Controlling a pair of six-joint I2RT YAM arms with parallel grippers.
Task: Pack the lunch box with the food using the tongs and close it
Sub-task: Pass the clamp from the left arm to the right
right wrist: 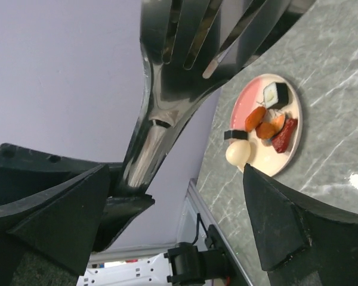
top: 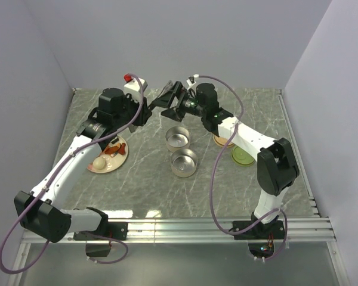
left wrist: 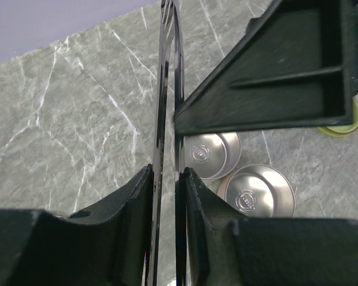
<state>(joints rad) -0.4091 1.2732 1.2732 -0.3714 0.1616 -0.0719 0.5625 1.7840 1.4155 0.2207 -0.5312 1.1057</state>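
L pincer (left wrist: 167,171) pinches tongs (left wrist: 167,71) up in air. R pincer (right wrist: 176,173) spread wide by them. Food (right wrist: 264,122) on plate (right wrist: 246,98), both tins (top: 178,140) open on worktop (top: 143,173), lids (top: 243,156) off at R side

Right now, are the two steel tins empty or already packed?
Empty: both tins show bare shiny bottoms in the left wrist view; the food lies on the pink plate.
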